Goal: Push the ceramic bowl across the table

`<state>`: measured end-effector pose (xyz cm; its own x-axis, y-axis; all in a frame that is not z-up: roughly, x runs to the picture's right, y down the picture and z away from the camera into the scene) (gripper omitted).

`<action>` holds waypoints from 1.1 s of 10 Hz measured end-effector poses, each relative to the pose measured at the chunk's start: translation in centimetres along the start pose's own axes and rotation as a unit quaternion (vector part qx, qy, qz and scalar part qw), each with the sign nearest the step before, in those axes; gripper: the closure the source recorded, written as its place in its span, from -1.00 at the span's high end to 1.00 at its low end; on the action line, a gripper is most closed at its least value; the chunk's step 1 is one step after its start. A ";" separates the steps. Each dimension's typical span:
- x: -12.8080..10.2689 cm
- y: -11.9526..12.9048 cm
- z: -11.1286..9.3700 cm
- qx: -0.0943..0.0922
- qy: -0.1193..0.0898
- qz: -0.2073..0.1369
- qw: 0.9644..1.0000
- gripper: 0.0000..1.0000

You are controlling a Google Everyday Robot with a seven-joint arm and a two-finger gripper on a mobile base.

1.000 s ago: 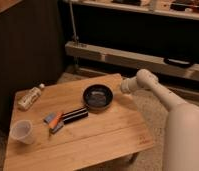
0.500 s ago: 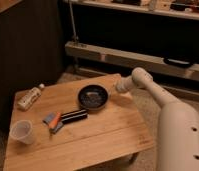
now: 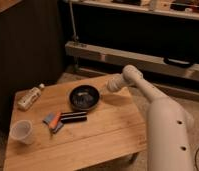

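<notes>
The ceramic bowl (image 3: 84, 96), shallow, round and black with a greyish inside, sits on the far middle of the table (image 3: 100, 137), a low one with a light wood-plank top. My gripper (image 3: 108, 86) is at the end of the white arm, low over the table at the bowl's right rim. I cannot tell whether it touches the rim. The arm comes in from the lower right.
A translucent plastic cup (image 3: 21, 131) stands at the front left. A small bottle (image 3: 29, 97) lies at the far left. A black bar-shaped item (image 3: 73, 117) and a blue-and-orange item (image 3: 53, 120) lie just in front of the bowl. A metal rail (image 3: 143, 59) runs behind the table.
The bowl has slid to the left across the table. My gripper has moved left with it, staying at its right rim.
</notes>
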<state>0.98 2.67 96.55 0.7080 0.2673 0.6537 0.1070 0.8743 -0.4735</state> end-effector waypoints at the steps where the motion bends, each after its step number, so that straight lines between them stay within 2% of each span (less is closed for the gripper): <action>1: -0.8 0.7 1.2 -0.014 -0.004 -0.005 1.000 -1.00; 5: -2.9 0.6 5.4 -0.049 -0.014 -0.025 0.998 -1.00; 11: -4.6 0.0 7.5 -0.056 -0.020 -0.051 0.997 -1.00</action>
<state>-7.52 4.44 98.00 0.6607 0.1977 0.7241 0.2555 0.8478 -0.4647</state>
